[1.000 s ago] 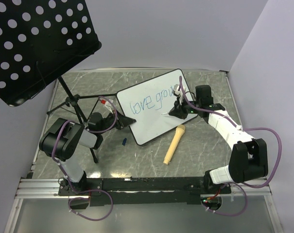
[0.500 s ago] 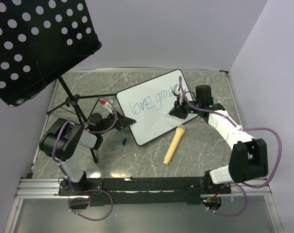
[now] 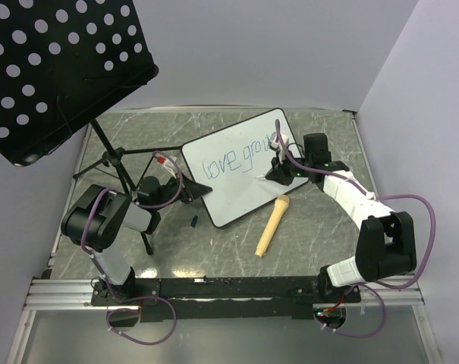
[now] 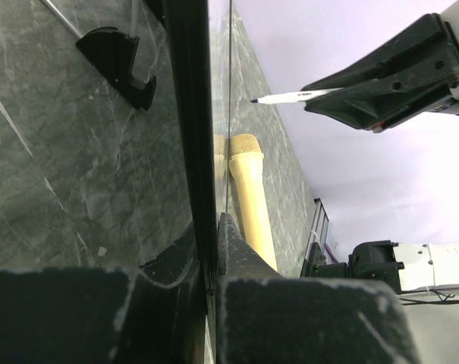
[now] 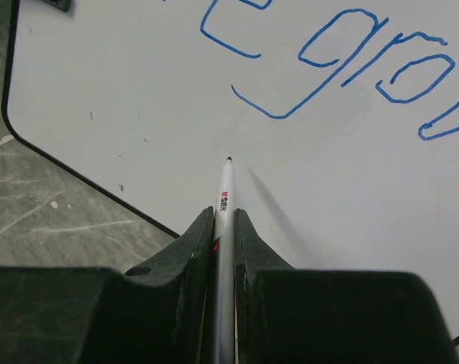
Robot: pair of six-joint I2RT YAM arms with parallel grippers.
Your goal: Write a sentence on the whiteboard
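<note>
Your right gripper point(image 5: 224, 216) clenched on pen point(image 5: 226, 186), whiteboard point(image 5: 123, 91) just off its tip, sentence point(image 5: 328, 68) beyond; left gripper point(image 4: 214, 227) clamping board edge; marbled table point(image 5: 32, 197), lilac walls point(image 4: 350, 174)

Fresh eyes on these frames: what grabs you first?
The whiteboard mid-table, blue handwriting reading "love grow", with the right gripper pinching a marker between its fingers, tip off the surface. The left gripper clamps the board's left edge. A black perforated music stand looms top left; a tan microphone lies beside the board.
</note>
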